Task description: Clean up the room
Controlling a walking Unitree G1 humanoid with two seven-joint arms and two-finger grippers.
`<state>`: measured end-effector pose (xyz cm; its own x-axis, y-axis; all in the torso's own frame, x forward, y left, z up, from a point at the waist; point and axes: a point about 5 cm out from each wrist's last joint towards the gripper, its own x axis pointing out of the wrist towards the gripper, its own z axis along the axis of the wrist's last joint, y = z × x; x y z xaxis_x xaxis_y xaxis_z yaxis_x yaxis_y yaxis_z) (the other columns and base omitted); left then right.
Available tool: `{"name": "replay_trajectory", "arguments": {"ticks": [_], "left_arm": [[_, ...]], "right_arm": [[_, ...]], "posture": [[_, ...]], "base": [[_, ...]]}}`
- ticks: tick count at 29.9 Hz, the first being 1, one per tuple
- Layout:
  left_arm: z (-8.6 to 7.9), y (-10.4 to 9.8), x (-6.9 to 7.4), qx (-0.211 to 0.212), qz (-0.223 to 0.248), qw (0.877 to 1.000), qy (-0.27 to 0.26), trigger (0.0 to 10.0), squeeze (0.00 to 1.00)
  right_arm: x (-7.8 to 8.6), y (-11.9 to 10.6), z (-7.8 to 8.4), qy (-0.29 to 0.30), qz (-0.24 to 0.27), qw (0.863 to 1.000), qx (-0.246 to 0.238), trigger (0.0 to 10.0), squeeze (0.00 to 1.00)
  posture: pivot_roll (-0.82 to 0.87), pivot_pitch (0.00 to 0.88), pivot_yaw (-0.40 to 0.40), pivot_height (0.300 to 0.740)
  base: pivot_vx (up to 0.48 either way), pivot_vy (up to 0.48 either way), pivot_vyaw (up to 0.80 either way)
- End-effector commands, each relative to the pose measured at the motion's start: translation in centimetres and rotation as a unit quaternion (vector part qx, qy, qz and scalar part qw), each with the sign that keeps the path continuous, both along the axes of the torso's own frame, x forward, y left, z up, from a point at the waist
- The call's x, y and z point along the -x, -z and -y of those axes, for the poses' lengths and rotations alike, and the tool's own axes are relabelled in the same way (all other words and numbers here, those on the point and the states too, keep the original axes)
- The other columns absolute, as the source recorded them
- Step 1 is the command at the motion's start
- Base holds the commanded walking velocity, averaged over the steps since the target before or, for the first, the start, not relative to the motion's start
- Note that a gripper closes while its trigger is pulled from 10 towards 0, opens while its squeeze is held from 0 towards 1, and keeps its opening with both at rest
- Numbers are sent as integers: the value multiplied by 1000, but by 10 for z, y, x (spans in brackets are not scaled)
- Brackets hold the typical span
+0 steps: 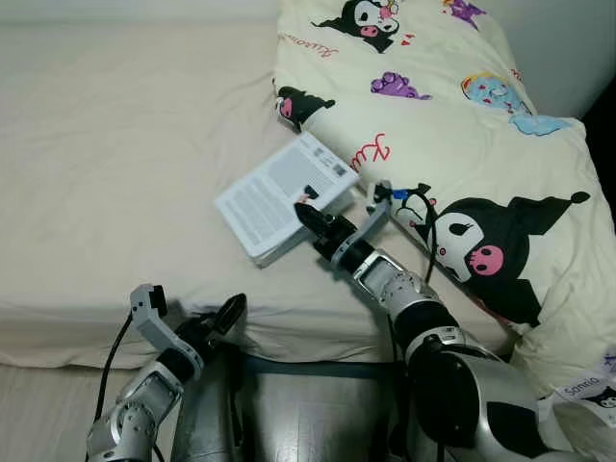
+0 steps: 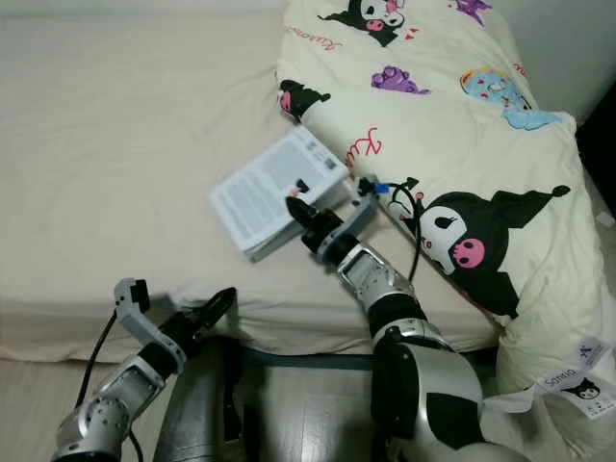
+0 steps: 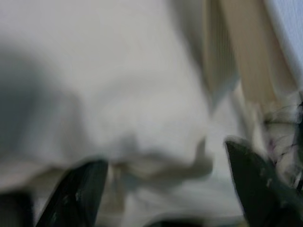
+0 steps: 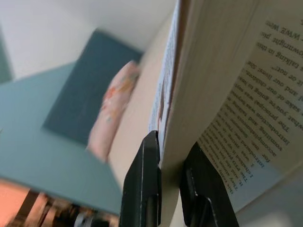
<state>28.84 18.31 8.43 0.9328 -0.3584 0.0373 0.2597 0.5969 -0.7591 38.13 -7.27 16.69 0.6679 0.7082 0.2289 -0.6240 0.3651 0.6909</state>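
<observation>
We have the white paperback book [image 1: 284, 195] with its printed back cover up, lying on the cream bedsheet [image 1: 115, 144] just beside the cartoon-print quilt [image 1: 462, 144]. Our right gripper [image 1: 310, 218] is clamped on its near edge — fingers pinching a sheaf of pages. It looks light but floppy, so gripping nearer the spine seems safer. Our left gripper [image 1: 226, 316] hangs spread apart at the mattress edge.

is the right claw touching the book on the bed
Touching. The right wrist view shows the right claw with its two black fingers closed on the book, one on each side.
</observation>
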Motion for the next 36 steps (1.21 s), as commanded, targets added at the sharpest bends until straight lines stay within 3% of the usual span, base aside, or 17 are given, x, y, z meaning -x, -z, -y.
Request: {"name": "replay_trajectory", "arguments": {"ticks": [1, 2, 5, 9, 10, 11, 13, 14, 16, 21, 24, 26, 30, 32, 34, 35, 36], "left_arm": [[-28, -104, -25, 51, 237, 969, -49, 10000, 0], [-28, -104, -25, 51, 237, 969, -49, 10000, 0], [-17, -133, -27, 126, 307, 943, 0, 10000, 0], [-13, -139, -27, 144, 324, 935, 16, 10000, 0], [-11, -147, -25, 166, 343, 924, 38, 10000, 0], [-11, -147, -25, 166, 343, 924, 38, 10000, 0], [-8, -160, -20, 186, 383, 901, 81, 10000, 0], [-8, -160, -20, 186, 383, 901, 81, 10000, 0], [-10, -170, -20, 187, 413, 886, 102, 10000, 0], [-12, -181, -22, 180, 435, 876, 108, 10000, 0], [-12, -204, -18, 198, 475, 847, 132, 10000, 0], [-9, -210, -15, 189, 487, 838, 155, 10000, 0], [19, -198, -15, -39, 452, 855, 250, 10000, 0], [19, -198, -15, -39, 452, 855, 250, 10000, 0], [28, -170, -28, -191, 373, 868, 266, 10000, 0], [28, -170, -28, -191, 373, 868, 266, 10000, 0], [24, -125, -46, -359, 234, 867, 256, 10000, 0]], "right_arm": [[7, 0, 0, -39, 30, 999, 6, 0, 0], [7, 0, 0, -39, 30, 999, 6, 0, 0], [14, -3, 20, -64, 77, 995, 26, 0, 0], [15, -3, 28, -62, 83, 994, 34, 0, 0], [18, -5, 39, -59, 95, 993, 44, 0, 0], [18, -5, 39, -59, 95, 993, 44, 0, 0], [23, -14, 66, -40, 119, 990, 64, 0, 0], [23, -14, 66, -40, 119, 990, 64, 0, 0], [30, -27, 89, -23, 143, 986, 82, 0, 0], [44, -39, 97, -29, 166, 980, 105, 0, 0], [52, -43, 89, -39, 178, 975, 125, 0, 0], [53, -45, 86, -39, 180, 975, 124, 0, 0], [55, -45, 81, -31, 176, 976, 123, 0, 0], [55, -45, 81, -31, 176, 976, 123, 0, 0], [56, -45, 80, -28, 172, 977, 125, 0, 0], [56, -45, 80, -28, 172, 977, 125, 0, 0], [58, -45, 78, -22, 167, 978, 124, 0, 0]], "posture": [[163, 197, 15, 501], [163, 197, 15, 501], [136, 138, 3, 501], [126, 124, 0, 501], [116, 110, -2, 501], [116, 110, -2, 501], [88, 78, -2, 501], [88, 78, -2, 501], [65, 60, 0, 501], [51, 42, 5, 501], [48, 37, 10, 501], [46, 36, 11, 501], [41, 33, 17, 501], [41, 33, 17, 501], [44, 32, 21, 501], [44, 32, 21, 501], [52, 32, 24, 501]], "base": [[0, 0, 0], [0, 0, 0], [0, 0, 0], [0, 0, 0], [0, 0, 0], [0, 0, 0], [0, 0, 0], [0, 0, 0], [0, 0, 0], [0, 0, 0], [0, 0, 0], [0, 0, 0], [0, 0, 0], [0, 0, 0], [0, 0, 0], [0, 0, 0], [0, 0, 0]]}}
